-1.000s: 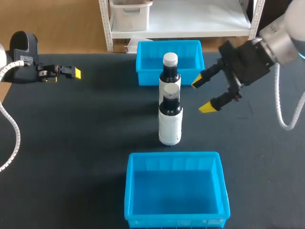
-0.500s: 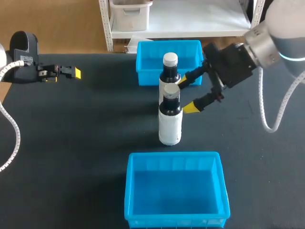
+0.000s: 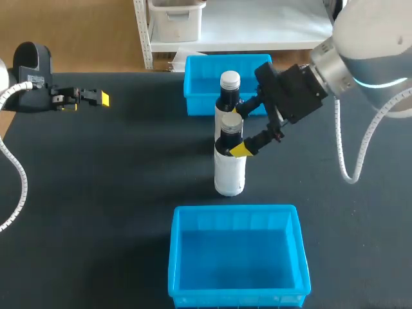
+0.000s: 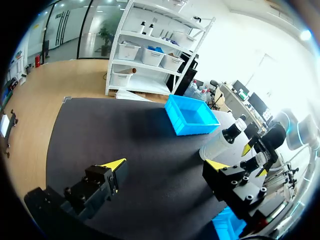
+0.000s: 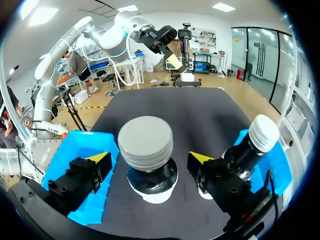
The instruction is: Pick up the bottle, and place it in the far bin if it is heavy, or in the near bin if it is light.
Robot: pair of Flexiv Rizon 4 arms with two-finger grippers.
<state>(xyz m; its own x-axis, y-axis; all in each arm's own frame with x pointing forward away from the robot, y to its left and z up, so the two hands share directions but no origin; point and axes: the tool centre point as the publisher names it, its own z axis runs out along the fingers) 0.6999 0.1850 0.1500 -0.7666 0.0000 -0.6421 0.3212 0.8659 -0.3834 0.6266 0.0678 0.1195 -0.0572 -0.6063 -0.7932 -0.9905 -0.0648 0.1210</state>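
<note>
The grey-capped bottle [image 3: 230,164] stands upright on the table [image 3: 116,180] between the far bin [image 3: 199,103] and the near bin [image 3: 235,210], with a white-capped bottle [image 3: 230,96] just behind it. It appears rigid, smooth and tall for its base, so it may tip or slip; grip it squarely at the neck below the cap, and judge its weight only on lifting. The right gripper [image 3: 238,131] straddles that neck with its fingers spread wide and not yet touching it, holding nothing. The left gripper [image 3: 96,98] rests well apart, likewise spread and empty.
</note>
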